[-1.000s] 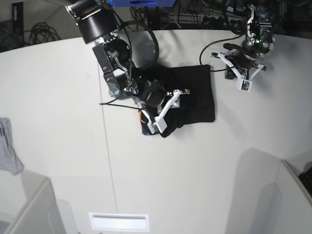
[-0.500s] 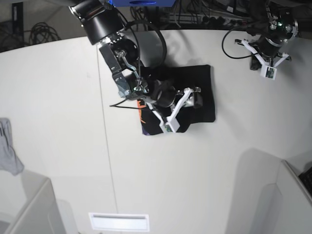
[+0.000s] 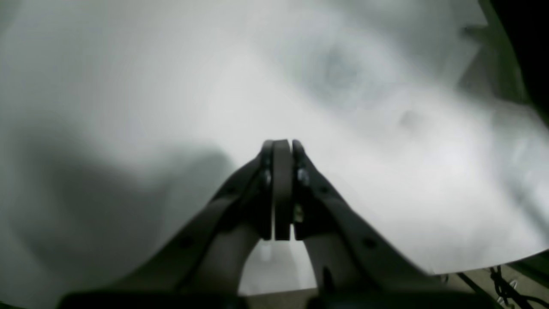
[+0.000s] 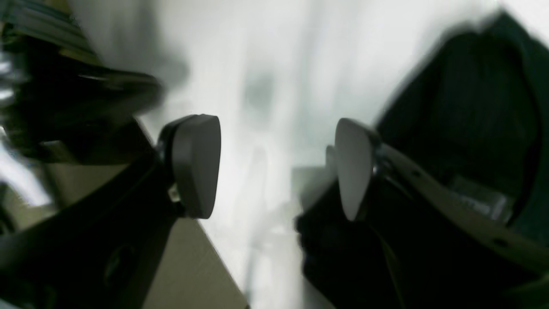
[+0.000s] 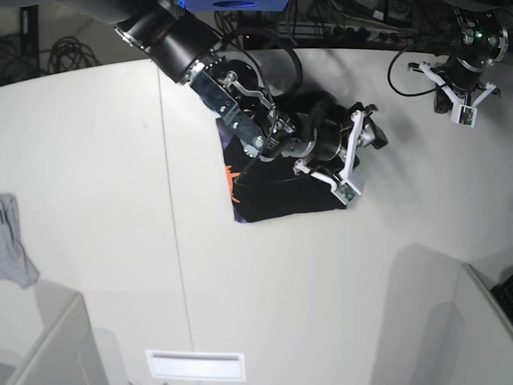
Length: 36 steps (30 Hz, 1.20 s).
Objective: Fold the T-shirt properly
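The black T-shirt point(image 5: 276, 200) lies folded into a compact shape on the white table point(image 5: 96, 160), with an orange print point(image 5: 233, 181) showing at its left edge. My right arm reaches across it and hides its upper part. My right gripper point(image 5: 361, 156) hangs open beyond the shirt's right edge. In the right wrist view the right gripper point(image 4: 274, 167) has nothing between its pads point(image 4: 195, 165), and the dark T-shirt point(image 4: 472, 107) lies to the right. My left gripper point(image 5: 461, 108) is shut and empty at the far right corner. In the blurred left wrist view the left gripper point(image 3: 281, 148) hangs over bare table.
A small grey cloth scrap point(image 5: 14, 257) hangs at the table's left edge. Pale partitions stand at the lower left point(image 5: 56, 345) and lower right point(image 5: 449, 321). Cables and dark equipment point(image 5: 337, 24) lie behind the table's far edge.
My right arm has swung to the right across the shirt, its open gripper now past the right edge. The left gripper has drawn back up and right, away from the shirt.
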Each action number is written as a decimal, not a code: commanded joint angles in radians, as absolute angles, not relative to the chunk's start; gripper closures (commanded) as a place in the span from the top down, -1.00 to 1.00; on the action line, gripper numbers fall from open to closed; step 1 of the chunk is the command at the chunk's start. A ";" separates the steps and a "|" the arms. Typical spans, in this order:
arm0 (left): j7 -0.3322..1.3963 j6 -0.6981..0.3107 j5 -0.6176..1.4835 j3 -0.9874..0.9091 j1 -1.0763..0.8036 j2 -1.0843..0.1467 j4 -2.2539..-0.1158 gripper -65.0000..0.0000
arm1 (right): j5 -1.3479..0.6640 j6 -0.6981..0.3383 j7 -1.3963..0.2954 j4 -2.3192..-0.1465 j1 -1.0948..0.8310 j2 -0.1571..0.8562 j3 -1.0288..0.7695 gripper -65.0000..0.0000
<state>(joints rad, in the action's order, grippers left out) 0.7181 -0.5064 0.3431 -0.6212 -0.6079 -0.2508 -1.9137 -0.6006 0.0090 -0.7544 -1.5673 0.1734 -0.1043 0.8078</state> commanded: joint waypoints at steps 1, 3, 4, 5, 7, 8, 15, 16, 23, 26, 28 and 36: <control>0.700 -0.512 0.349 -0.628 -0.610 -0.260 -1.929 -1.00 | -0.613 -0.001 -0.730 -1.623 0.193 -0.113 0.803 0.22; 0.700 -0.512 0.349 -0.630 -0.608 -0.246 -1.929 -1.00 | -0.613 -0.001 -0.746 -1.681 0.191 -0.079 0.799 0.22; 0.700 -0.512 0.349 -0.630 -0.608 -0.243 -1.931 -1.00 | -0.613 -0.001 -0.751 -1.702 0.191 -0.065 0.785 0.22; 0.700 -0.512 0.349 -0.627 -0.608 -0.243 -1.931 -1.00 | -0.613 -0.001 -0.756 -1.725 0.188 -0.044 0.762 0.21; 0.700 -0.512 0.349 -0.622 -0.608 -0.242 -1.931 -1.00 | -0.619 -0.001 -0.753 -1.751 0.163 -0.010 0.710 0.14; 0.700 -0.513 0.349 -0.621 -0.610 -0.240 -1.933 -1.00 | -0.619 -0.001 -0.751 -1.765 0.145 0.004 0.676 0.03; 0.674 -0.698 0.337 -0.625 -0.634 -0.222 -1.928 -1.00 | -0.619 -0.008 -0.748 -1.923 -0.044 0.127 0.418 -1.00; 0.638 -0.698 0.337 -0.630 -0.638 -0.223 -1.928 -1.00 | -0.615 -0.008 -0.745 -1.951 -0.074 0.140 0.390 -1.00; 0.231 -0.698 0.122 -0.553 -0.674 -0.222 -1.833 -1.00 | -0.611 -0.010 -0.384 -1.988 -0.260 0.337 0.326 -1.00; 0.048 -0.698 0.025 -0.499 -0.705 -0.220 -1.764 -1.00 | -0.611 -0.010 -0.148 -1.963 -0.344 0.421 0.326 -1.00; -0.107 -0.698 -0.005 -0.472 -0.714 -0.220 -1.695 -1.00 | -0.610 -0.010 0.018 -1.917 -0.395 0.464 0.326 -1.00; -0.541 -0.698 -0.021 -0.455 -0.803 -0.143 -1.592 -1.00 | -0.390 -0.010 0.412 -1.770 -0.631 0.541 0.325 -1.00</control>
<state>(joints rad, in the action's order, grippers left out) -0.5175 -0.6930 -0.0296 -0.4480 -0.7853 -0.1322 -1.5803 -0.3824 0.0006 0.3901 -1.7565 -0.6323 0.5331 0.3275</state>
